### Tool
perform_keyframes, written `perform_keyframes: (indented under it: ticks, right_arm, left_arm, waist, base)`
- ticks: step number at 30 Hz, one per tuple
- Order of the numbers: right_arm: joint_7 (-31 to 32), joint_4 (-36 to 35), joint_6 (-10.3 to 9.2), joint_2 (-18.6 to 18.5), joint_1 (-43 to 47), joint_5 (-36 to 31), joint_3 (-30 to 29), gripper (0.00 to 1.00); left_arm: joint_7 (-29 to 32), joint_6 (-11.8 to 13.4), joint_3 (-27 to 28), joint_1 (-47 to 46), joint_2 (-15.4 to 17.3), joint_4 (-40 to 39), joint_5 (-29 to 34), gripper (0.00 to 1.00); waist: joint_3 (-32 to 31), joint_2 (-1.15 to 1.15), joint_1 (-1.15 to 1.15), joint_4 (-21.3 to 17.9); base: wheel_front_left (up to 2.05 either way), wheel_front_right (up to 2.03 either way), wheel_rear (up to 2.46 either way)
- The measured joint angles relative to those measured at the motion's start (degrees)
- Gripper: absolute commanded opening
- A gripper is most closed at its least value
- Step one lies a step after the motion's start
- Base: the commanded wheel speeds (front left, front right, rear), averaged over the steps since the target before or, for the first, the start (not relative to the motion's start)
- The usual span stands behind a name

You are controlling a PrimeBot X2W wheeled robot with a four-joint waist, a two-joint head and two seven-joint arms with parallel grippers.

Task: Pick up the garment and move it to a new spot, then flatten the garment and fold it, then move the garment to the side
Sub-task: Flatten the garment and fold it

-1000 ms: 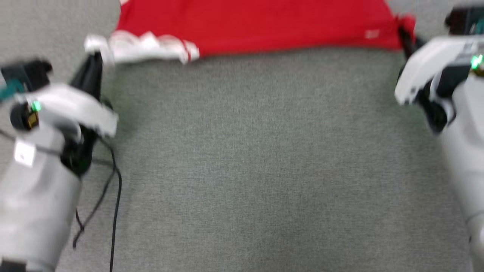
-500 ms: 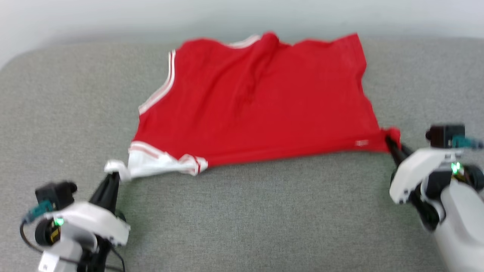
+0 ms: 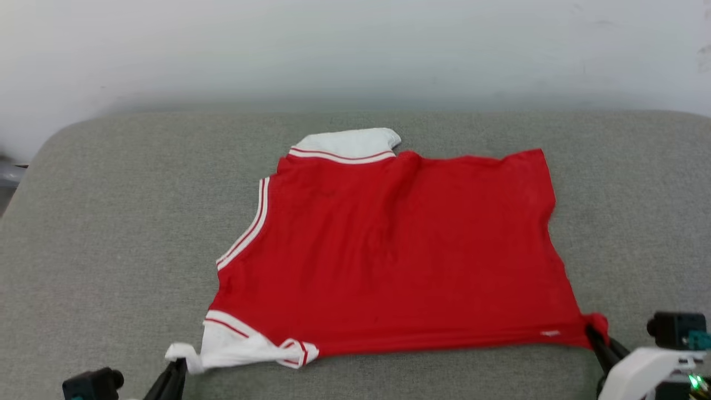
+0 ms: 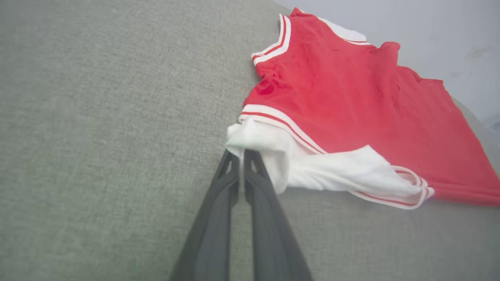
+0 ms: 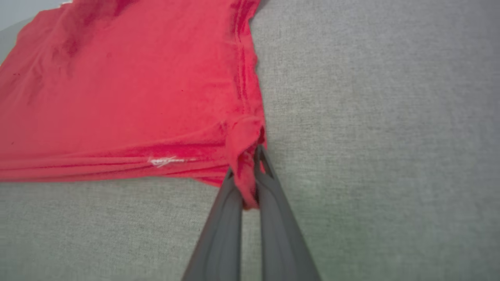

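Observation:
The garment, a red jersey with white sleeves and red-white striped trim, lies spread on the grey cushion; its lettering is hidden. My left gripper is shut on the white near-left sleeve corner, fingers pinching the cloth in the left wrist view. At the lower right, my right gripper is shut on the red hem corner, which bunches between its fingers. A second white sleeve lies at the far edge.
The grey fabric surface extends wide on both sides of the jersey, with a rounded far-left corner. A pale wall stands behind its far edge. Bare grey surface lies in front of the jersey.
The head camera has tilted up, so the jersey and both grippers sit lower in the picture. Both grippers still hold their corners; the jersey's far white sleeve now shows.

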Motion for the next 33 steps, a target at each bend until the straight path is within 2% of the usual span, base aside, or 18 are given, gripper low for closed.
perform_keyframes:
  ticks: [6,13,17,21,33]
  right_arm:
    - [7.12,-12.01,-0.01,3.50,10.00,-3.21,-5.79,0.00]
    - [11.11,-20.27,-0.05,6.79,12.36,-4.67,-9.43,0.00]
    - [12.01,-21.15,-0.35,7.30,10.03,-5.60,-9.55,0.00]
    - [12.27,-20.68,-0.36,6.14,5.33,-7.13,-8.67,0.00]
    - [10.44,-14.35,-0.37,3.78,-6.41,-6.92,-5.82,0.00]
  left_arm:
    - [2.83,2.63,0.55,6.21,1.14,-7.54,-1.99,0.00]
    - [4.22,3.48,0.81,6.09,2.10,-12.65,-2.26,0.00]
    - [4.42,2.25,-0.48,-0.18,2.16,-12.13,-0.46,0.00]
    - [4.63,0.31,-2.46,-6.33,1.07,-8.69,1.14,0.00]
    - [-0.12,-4.32,-4.20,-21.19,-1.91,1.91,4.59,0.00]
  waist:
    - [-0.97,0.00,0.00,0.72]
    - [0.32,0.00,0.01,1.03]
    - [2.34,0.00,0.02,1.27]
    - [4.78,0.00,0.02,1.33]
    - [12.22,0.00,0.03,1.28]
  base:
    - [0.00,0.00,0.00]
    - [0.00,0.00,0.00]
    - [0.00,0.00,0.00]
    - [0.00,0.00,0.00]
    - [0.00,0.00,0.00]
